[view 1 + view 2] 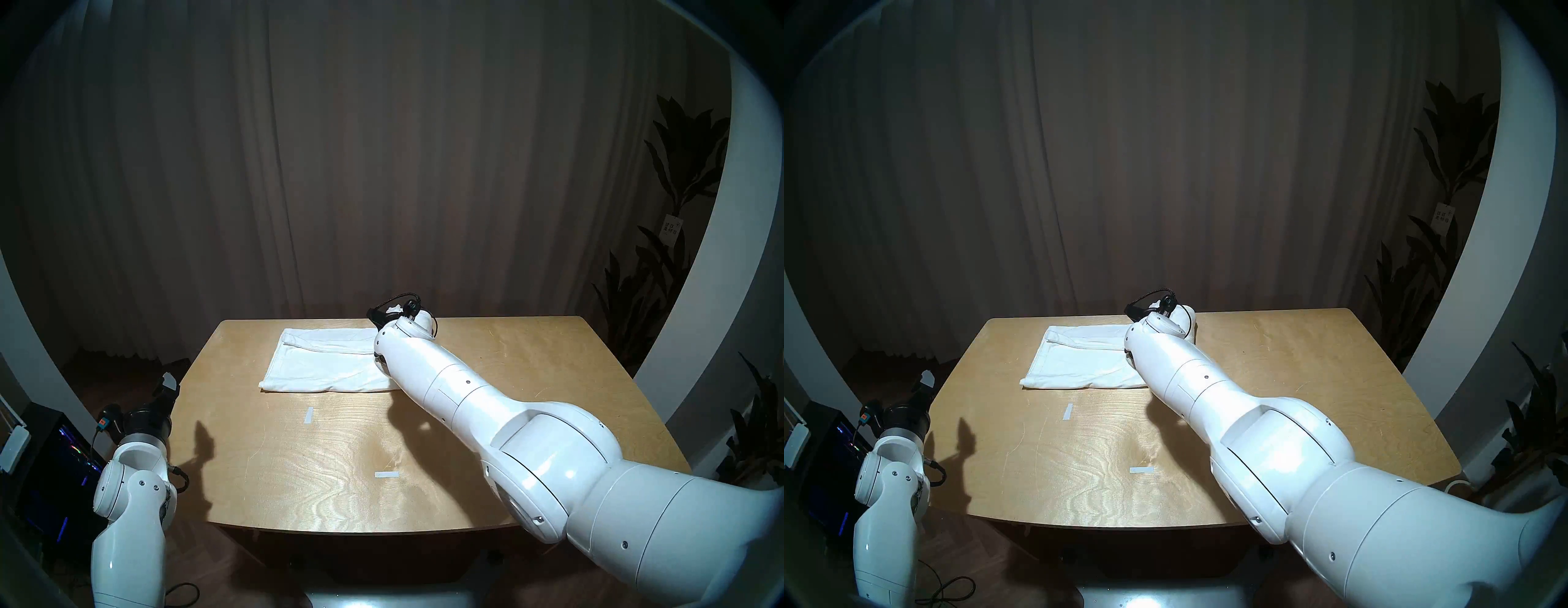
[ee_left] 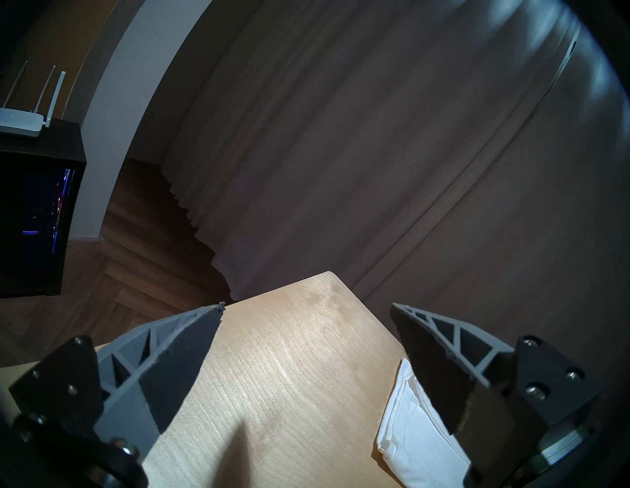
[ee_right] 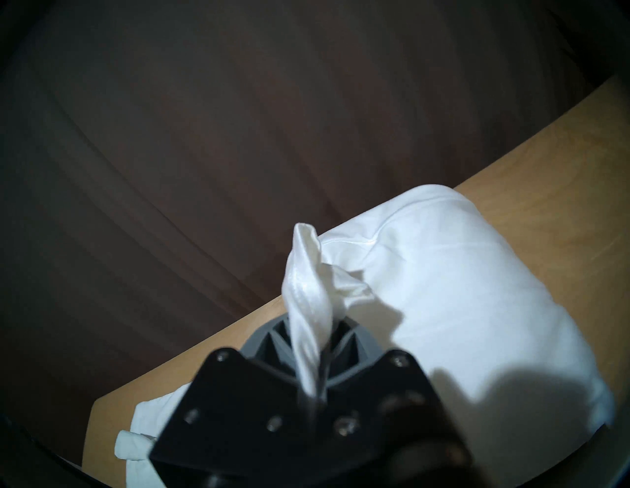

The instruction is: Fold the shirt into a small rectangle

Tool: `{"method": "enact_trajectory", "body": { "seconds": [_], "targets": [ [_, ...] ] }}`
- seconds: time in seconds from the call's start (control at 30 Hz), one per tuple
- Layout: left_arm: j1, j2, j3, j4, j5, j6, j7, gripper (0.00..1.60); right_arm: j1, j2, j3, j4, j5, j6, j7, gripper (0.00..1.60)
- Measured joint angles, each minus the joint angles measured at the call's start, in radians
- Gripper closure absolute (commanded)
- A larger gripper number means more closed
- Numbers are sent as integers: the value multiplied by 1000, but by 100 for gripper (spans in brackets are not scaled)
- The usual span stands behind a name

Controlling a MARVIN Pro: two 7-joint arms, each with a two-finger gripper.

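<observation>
The light plywood table with rounded corners (image 1: 530,382) carries the work and is otherwise bare apart from 2 short strips of pale tape (image 1: 308,415) on its near half. The white cotton shirt (image 1: 326,365) lies on the far half of the table, left of centre in the head views, already folded into a long flat band; no red lettering or collar shows from any view. The right arm's white forearm reaches across the table to the band's right end, and the right gripper (image 3: 312,344) is clenched on a twisted pinch of the white fabric, which rises out between the grey fingers (image 3: 351,344) in the right wrist view, with the lifted end bulging beside it. The left gripper (image 2: 306,337) stands released and empty, jaws wide, off the table's left edge and well apart from the shirt. Judgement: the step in hand is carrying the held end over toward the left end to halve the band. To do it well, the pinch should hold every layer, the lifted end should travel low and straight along the band so the edges line up, and release should come only once the end lies flat. Risk: the twisted pinch may leave a crumpled corner; the idle left gripper could pin the far end.
</observation>
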State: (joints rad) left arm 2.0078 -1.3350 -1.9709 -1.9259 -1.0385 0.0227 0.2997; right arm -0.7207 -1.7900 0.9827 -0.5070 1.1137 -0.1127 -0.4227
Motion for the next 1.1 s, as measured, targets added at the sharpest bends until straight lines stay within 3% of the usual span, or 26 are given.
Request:
{"method": "enact_trajectory", "body": {
  "seconds": [0.27,0.67,1.1],
  "targets": [
    [20,0,-37,-2,-9,-1,-4,0,4,-75,32,64,46,-70,36,160],
    [57,-1,-105,3,-40,-8,-9,0,33,-168,45,122,83,-112,73,160],
    [97,-10,-177,27,-71,-16,-8,0,46,-196,-4,121,118,-112,99,160]
  ]
}}
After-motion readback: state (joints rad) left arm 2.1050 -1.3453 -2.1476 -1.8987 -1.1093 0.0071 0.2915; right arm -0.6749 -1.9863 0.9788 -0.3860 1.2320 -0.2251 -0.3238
